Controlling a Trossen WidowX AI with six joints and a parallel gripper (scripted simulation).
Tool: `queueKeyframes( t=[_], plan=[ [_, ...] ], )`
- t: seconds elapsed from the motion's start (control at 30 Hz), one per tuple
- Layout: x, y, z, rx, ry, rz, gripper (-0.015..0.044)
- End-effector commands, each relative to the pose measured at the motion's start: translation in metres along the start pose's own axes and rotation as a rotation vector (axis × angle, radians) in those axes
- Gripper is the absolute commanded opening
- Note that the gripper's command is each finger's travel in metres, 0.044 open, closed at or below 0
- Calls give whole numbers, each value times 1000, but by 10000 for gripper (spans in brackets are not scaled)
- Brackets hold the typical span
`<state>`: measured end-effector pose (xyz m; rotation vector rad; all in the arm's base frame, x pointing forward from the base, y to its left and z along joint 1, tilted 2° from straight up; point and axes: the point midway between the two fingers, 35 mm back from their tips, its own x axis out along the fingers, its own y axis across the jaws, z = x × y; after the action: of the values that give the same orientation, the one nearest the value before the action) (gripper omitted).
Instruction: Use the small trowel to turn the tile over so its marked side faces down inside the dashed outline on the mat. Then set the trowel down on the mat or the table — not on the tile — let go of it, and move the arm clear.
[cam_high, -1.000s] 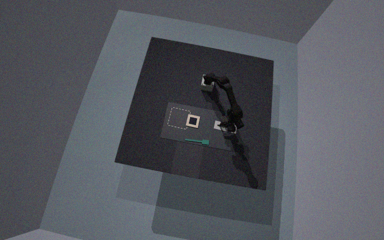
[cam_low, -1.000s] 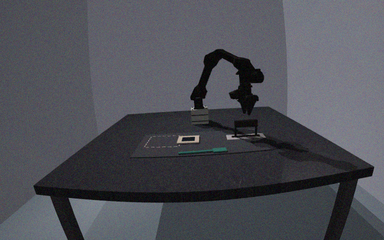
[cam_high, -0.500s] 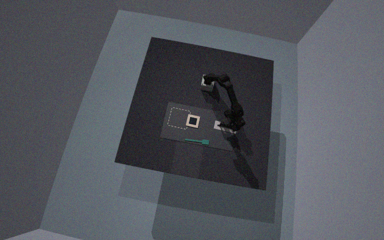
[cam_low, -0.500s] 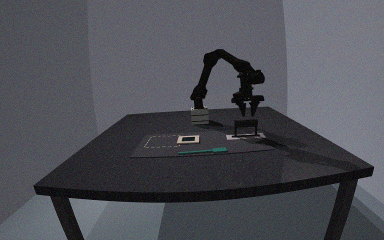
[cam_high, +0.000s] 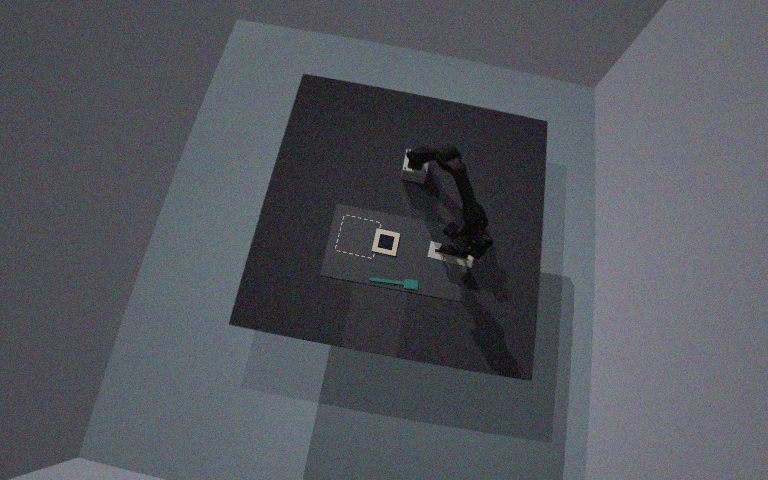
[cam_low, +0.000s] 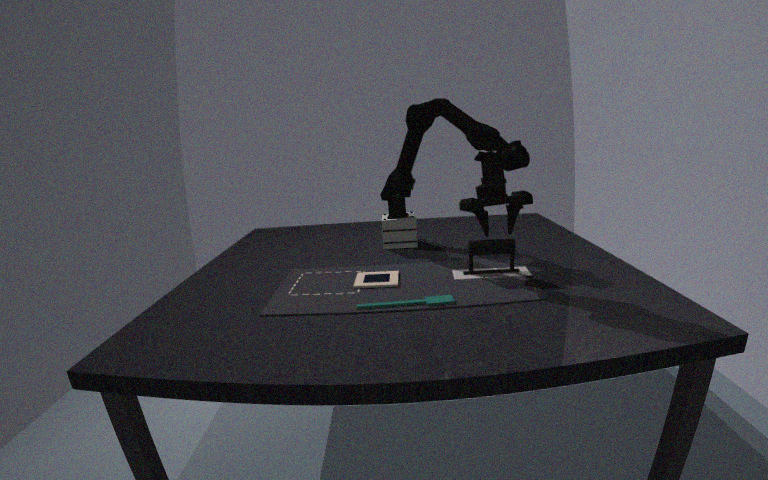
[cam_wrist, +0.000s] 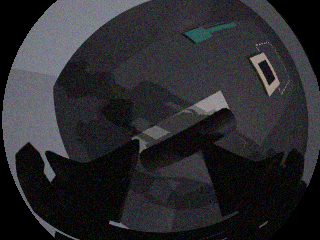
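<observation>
The tile (cam_high: 386, 242) (cam_low: 376, 278) (cam_wrist: 267, 73) is beige with a dark square facing up. It lies flat on the mat (cam_high: 348, 267) (cam_low: 283, 308), over the right side of the dashed outline (cam_high: 343, 215) (cam_low: 325, 294). A tool with a flat white blade and a raised black bar handle, apparently the trowel (cam_high: 434, 249) (cam_low: 491, 246) (cam_wrist: 217, 101), lies at the mat's right end. My gripper (cam_low: 498, 234) (cam_wrist: 172, 145) is open and empty, pointing down just above that handle. In the wrist view the handle runs slanted between and beyond the fingertips. The arm partly hides the tool in the top view.
A teal spatula-like tool (cam_high: 411, 284) (cam_low: 439, 300) (cam_wrist: 199, 34) lies along the mat's front edge, its broad end to the right. The arm's pale base block (cam_high: 415, 176) (cam_low: 399, 234) stands behind the mat on the dark table (cam_high: 283, 283) (cam_low: 226, 350).
</observation>
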<state>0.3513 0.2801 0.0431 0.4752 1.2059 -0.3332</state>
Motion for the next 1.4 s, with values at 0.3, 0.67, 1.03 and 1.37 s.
queueKeyframes(
  t=[0.3, 0.67, 1.03, 1.37],
  plan=[
    [5, -1, -8, -422, -116, 44, 300],
    [7, -6, -17, -789, -208, 40, 300],
    [7, -9, -22, -1133, -316, 11, 300],
    [10, -19, -24, -1371, -396, -52, 300]
  ],
)
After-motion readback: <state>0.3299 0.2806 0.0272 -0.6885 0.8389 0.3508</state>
